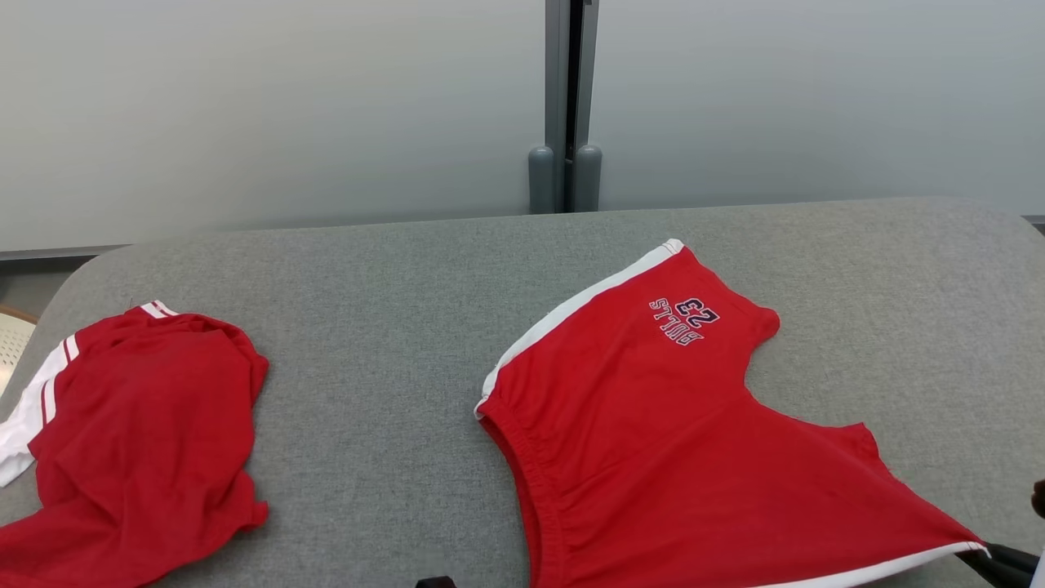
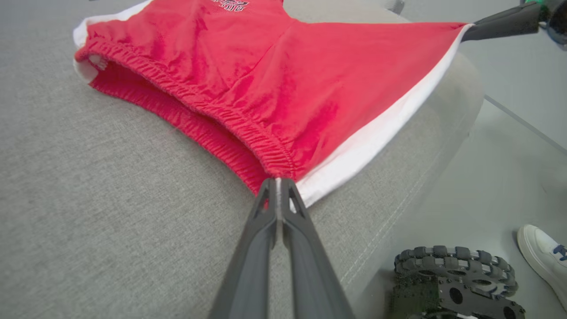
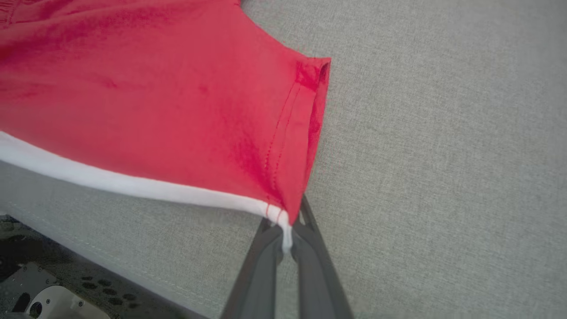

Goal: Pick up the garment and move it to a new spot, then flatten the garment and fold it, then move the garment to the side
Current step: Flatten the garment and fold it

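Here, in the head view, the shorts point(image 1: 653, 441) lie spread on the desk point(image 1: 392, 343). Their white-striped side runs along the desk's near edge, stretched between the two hands. In the left wrist view, the left hand point(image 2: 278, 186) is pinched tight on the waistband corner at that edge. In the right wrist view, the right hand point(image 3: 285, 235) clamps the leg-hem corner, just as close to that edge. The next move likely carries the stripe across the shorts, away from that edge.
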### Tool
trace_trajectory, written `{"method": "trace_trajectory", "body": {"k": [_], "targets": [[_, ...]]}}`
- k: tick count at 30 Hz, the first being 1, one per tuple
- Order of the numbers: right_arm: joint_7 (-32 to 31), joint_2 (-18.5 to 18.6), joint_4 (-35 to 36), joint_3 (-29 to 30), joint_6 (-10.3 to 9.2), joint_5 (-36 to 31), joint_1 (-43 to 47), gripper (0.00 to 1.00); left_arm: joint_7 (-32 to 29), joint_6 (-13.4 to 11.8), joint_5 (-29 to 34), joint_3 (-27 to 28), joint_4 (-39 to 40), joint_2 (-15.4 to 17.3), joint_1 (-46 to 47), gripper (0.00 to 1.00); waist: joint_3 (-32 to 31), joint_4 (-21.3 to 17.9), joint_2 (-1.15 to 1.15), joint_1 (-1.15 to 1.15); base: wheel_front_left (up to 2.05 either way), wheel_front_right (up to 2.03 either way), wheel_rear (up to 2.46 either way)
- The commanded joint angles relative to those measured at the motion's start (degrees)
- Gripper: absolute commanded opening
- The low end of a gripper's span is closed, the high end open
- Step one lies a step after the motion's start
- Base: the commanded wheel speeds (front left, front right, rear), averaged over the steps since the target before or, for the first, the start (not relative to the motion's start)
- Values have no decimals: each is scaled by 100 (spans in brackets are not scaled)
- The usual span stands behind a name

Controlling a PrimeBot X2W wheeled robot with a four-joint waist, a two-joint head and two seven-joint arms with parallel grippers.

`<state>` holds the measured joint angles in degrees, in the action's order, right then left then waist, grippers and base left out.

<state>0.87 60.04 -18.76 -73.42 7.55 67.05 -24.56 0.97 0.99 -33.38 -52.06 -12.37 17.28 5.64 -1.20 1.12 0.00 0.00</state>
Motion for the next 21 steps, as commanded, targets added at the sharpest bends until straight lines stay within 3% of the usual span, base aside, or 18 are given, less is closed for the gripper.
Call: {"method": "trace_trajectory", "body": {"k": [1, 8, 15, 21], "targets": [[-48, 106, 41, 9, -12, 39, 31, 0, -26, -7, 29, 1, 74, 56, -61, 0, 14, -4, 0, 0, 0, 0, 0], [-292, 571, 511, 96, -12, 47, -378, 0, -111, -223, 99, 71, 635, 134, 62, 0, 165, 57, 0, 0, 0, 0, 0], [-531, 881, 861, 300, -12, -31, -1176, 0, -54, -404, 197, 224, 925, -116, 505, 0, 513, 367, 0, 0, 0, 0, 0], [-1029, 1025, 1022, 414, -12, -143, -2125, 0, 141, -537, 454, 263, 860, -557, 1097, 0, 1074, 807, 0, 0, 0, 0, 0]]}}
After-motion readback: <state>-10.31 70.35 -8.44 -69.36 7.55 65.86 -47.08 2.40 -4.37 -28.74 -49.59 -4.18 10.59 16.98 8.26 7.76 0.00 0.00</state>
